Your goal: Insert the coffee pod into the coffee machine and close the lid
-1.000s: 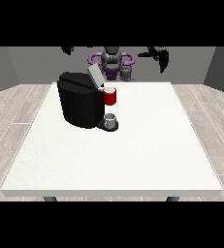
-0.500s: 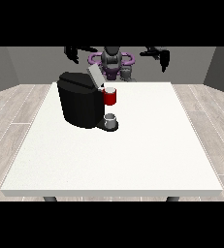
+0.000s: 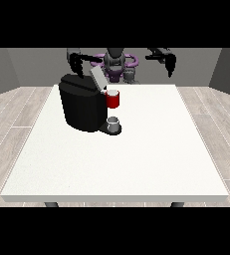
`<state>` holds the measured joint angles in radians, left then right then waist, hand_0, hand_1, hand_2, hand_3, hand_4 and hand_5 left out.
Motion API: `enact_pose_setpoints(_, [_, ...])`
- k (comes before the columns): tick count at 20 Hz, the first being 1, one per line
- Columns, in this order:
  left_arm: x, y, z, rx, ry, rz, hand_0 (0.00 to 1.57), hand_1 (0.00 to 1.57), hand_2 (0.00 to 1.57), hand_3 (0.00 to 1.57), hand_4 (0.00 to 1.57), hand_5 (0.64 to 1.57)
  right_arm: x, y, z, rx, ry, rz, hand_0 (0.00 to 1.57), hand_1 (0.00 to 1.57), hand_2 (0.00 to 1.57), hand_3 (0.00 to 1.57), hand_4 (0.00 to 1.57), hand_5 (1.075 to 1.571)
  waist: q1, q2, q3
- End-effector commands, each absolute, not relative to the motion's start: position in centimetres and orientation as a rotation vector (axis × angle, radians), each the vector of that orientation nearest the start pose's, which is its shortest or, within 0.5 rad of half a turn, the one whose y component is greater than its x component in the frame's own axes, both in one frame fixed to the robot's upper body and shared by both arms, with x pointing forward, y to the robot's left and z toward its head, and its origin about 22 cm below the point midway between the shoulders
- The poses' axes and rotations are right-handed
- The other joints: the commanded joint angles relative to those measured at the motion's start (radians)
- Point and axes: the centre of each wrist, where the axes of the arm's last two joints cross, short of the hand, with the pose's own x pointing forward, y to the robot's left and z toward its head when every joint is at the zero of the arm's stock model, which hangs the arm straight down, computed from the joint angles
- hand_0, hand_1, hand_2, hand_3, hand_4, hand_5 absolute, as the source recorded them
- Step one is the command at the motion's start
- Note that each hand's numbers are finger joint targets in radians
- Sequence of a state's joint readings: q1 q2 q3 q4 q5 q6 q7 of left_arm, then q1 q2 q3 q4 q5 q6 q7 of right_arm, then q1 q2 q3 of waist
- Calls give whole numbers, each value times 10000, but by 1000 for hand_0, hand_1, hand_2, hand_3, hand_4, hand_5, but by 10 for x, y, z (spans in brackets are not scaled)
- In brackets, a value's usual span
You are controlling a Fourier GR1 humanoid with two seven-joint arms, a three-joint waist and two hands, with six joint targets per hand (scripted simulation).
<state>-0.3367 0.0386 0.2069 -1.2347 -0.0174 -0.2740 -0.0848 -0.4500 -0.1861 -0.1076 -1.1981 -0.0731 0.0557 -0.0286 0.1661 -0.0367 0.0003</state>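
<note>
A big white table [image 3: 136, 164] fills most of the room. Its top is flat and bright, and its front edge looks a bit grey. Two dark legs [image 3: 51, 204] peek out from under the front edge, one near each corner. The floor [image 3: 17, 112] is made of light grey wood planks, and it shows on both sides of the table. Behind the table stands a plain grey wall [image 3: 17, 67]. The light is soft and even.

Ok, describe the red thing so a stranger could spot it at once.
Find the white table, then the black coffee machine on its far left part. The red thing at the machine sits against its right side, above a small grey thing; it is the only red item.
</note>
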Motion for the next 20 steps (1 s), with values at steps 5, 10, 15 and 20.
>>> enact_pose_setpoints(5, [307,246,19,-1202,-16170,-1324,0,0,0,0,0,1571,363,-237,47,-25,-16389,2185,0,0,0,0,0,1571,-452,253,-2])
enact_pose_setpoints(10, [302,257,29,-1226,-16291,-1486,0,0,0,0,0,1571,377,-237,57,-121,-16622,2332,0,0,0,0,0,1571,-169,584,-1])
enact_pose_setpoints(15, [318,272,38,-841,-17634,-1248,0,0,0,0,0,1571,394,-220,89,-33,-17611,2560,0,0,0,0,0,1571,-457,1555,-4])
enact_pose_setpoints(20, [303,261,20,-395,-16634,-1118,0,0,0,0,0,1571,382,-195,64,603,-16941,3053,0,0,0,0,0,1571,-699,734,-3])
